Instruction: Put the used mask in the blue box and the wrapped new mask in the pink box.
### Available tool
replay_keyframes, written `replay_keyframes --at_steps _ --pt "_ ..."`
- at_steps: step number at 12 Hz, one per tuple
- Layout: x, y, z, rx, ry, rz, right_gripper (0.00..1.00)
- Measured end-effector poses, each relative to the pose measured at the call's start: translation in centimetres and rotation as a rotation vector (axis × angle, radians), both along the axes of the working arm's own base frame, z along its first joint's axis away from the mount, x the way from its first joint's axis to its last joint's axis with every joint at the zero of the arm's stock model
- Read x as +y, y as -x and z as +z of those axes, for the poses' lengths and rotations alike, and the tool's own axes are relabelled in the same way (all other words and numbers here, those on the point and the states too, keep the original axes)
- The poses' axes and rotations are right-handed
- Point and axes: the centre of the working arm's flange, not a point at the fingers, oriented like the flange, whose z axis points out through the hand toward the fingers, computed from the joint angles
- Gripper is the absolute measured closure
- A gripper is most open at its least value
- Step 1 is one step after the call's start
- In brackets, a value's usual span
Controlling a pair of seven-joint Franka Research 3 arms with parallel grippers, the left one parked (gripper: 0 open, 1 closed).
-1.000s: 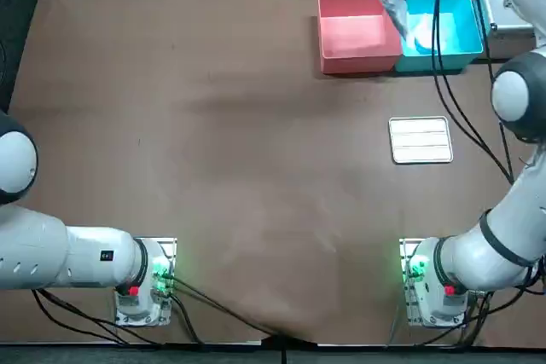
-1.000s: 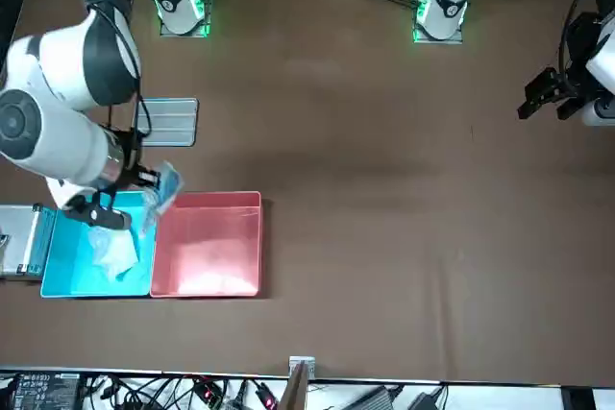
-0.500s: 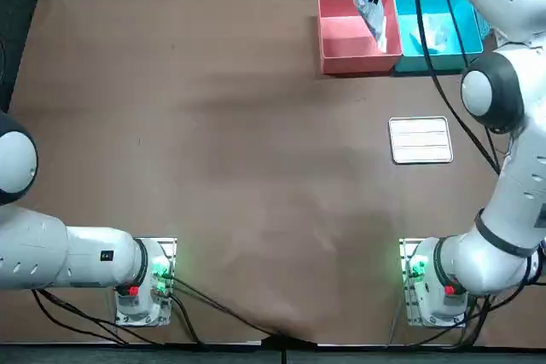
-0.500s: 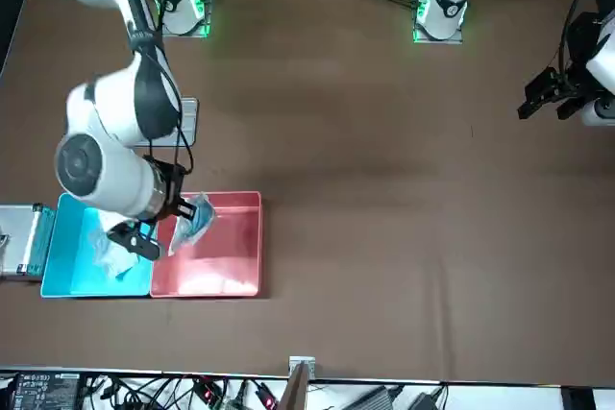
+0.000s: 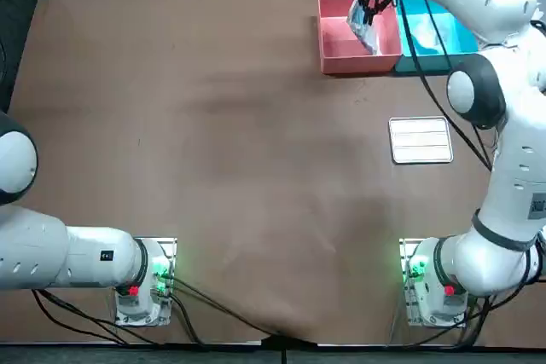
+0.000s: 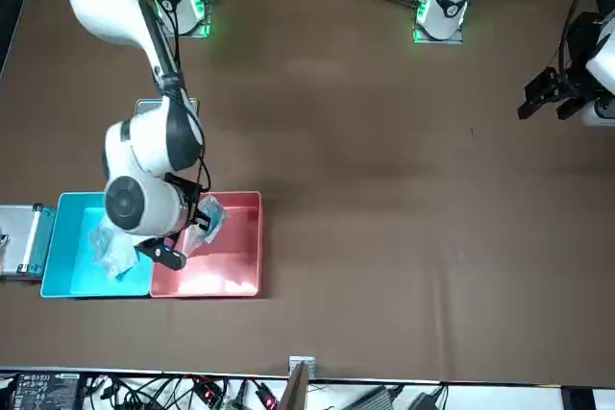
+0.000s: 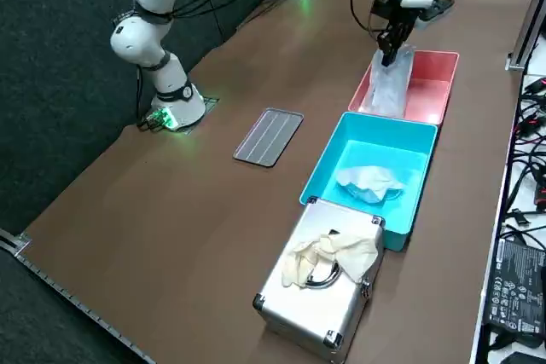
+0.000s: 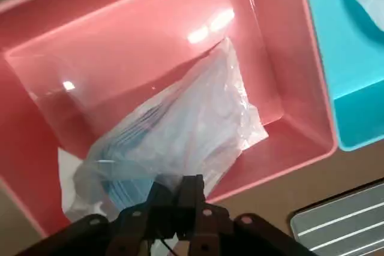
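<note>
A grey ribbed pad (image 5: 420, 140) is lying on the worktop (image 5: 213, 125), nearer the robot. At the far right, the right pincer (image 8: 180, 185) is clenching the wrapped new mask (image 8: 186, 130), which is dangling over the pink box (image 5: 323, 33). The used mask (image 7: 371, 181) is lying in the blue box (image 7: 328, 159) just right of it.

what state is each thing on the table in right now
right gripper: jaws shut on wrapped new mask, above pink box
wrapped new mask: held, hanging over pink box
pink box: open-topped
blue box: open-topped, holds used mask
used mask: crumpled, lying in blue box
metal case: closed, gloves on lid
</note>
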Motion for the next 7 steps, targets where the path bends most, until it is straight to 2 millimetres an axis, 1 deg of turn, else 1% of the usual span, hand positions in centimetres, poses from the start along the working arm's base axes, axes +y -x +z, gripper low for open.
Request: replay_keyframes --at_steps 2,4,5,6,7 --pt "1.0 0.2 -2.1 0.015 0.032 -0.009 0.99" --pt "1.6 0.2 -3.7 0.018 0.042 -0.014 0.98" --pt "1.7 0.2 -4.3 0.020 0.044 -0.015 0.92" --pt "1.9 0.1 -4.8 0.014 0.043 -0.019 0.78" --pt "2.1 0.1 -4.8 0.011 0.043 -0.020 0.77"
